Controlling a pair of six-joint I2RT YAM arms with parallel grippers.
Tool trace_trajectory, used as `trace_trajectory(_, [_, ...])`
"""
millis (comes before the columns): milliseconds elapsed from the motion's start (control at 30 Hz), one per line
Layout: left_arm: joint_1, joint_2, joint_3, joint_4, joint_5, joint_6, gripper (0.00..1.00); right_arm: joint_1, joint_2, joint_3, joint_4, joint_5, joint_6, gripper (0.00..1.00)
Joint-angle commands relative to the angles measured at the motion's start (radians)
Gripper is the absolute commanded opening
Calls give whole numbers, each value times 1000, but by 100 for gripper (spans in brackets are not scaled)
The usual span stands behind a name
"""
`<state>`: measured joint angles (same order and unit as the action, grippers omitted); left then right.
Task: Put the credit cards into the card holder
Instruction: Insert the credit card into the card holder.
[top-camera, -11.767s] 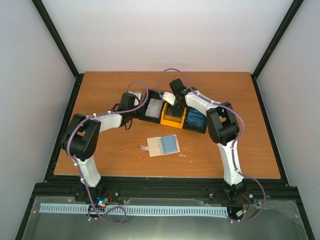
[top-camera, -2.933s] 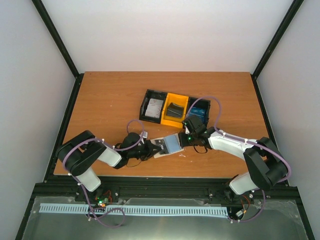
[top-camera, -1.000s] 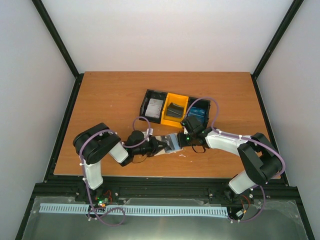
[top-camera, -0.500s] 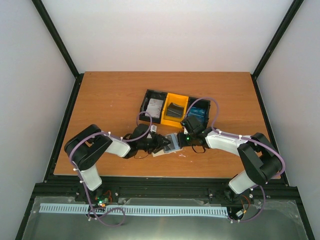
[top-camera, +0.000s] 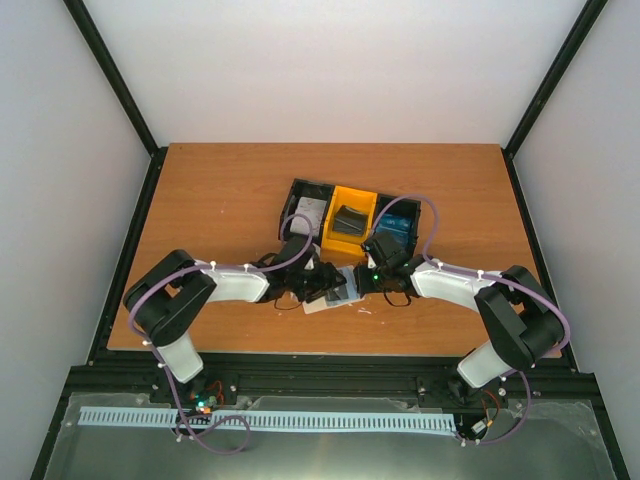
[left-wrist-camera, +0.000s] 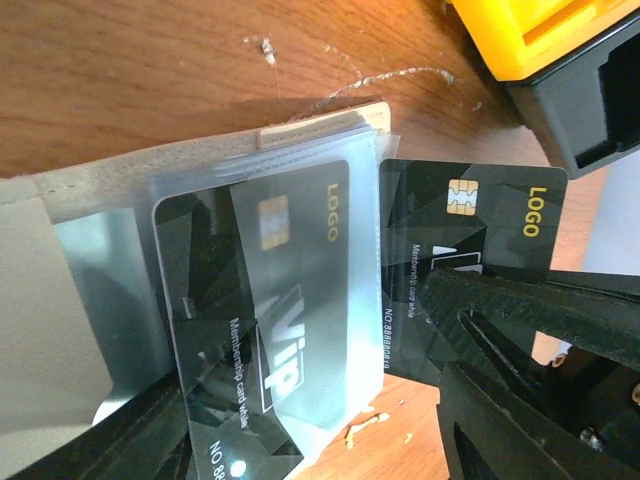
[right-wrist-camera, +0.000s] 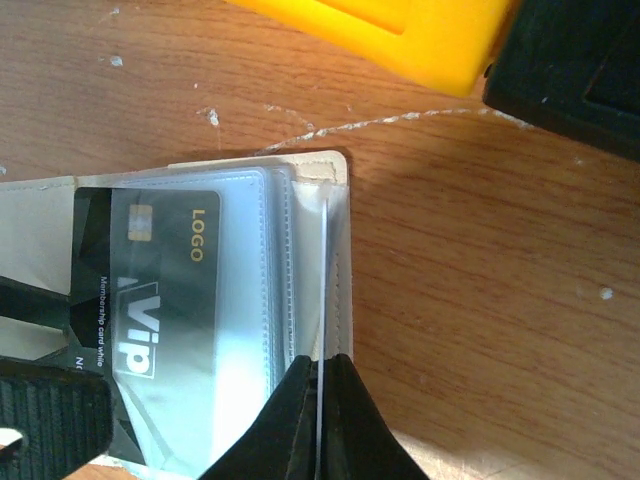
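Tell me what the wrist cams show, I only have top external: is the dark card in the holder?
Observer: Mostly. On right wrist, the dark card lies under a clear sleeve of the card holder, with one end uncovered.
Operator: Right gripper?
Observer: The right gripper is shut on a second dark card, held on edge.
Operator: Left?
Observer: The left gripper fingers stand apart and are not pinching the card.

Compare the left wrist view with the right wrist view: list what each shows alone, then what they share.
Left wrist only: the face of a second dark LOGO card, bare, beside the sleeve. Right wrist only: the right jaws shut on that card, seen edge-on. Both: the sleeved dark card, the black-and-yellow tray, the wooden table.
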<state>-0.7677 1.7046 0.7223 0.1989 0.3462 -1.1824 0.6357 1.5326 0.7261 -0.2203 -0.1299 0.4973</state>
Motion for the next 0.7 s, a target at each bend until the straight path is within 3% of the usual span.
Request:
trace_trajectory(0, [-32,51,68,-161,-43,66,64,16,30,-28,-28,-10,7,3])
trace_trajectory(233, [-38,98,118,-127,-2,111,63,16,28,-29,-36,-12,7,3])
trace_trajectory(367, [-42,89,96,-43,60,116,65,16,28,-28,-38,-9,12,3])
trace_trajectory(667, [-42,14,31,-28,72,65,67,15,9,-29,-39,1,15,3])
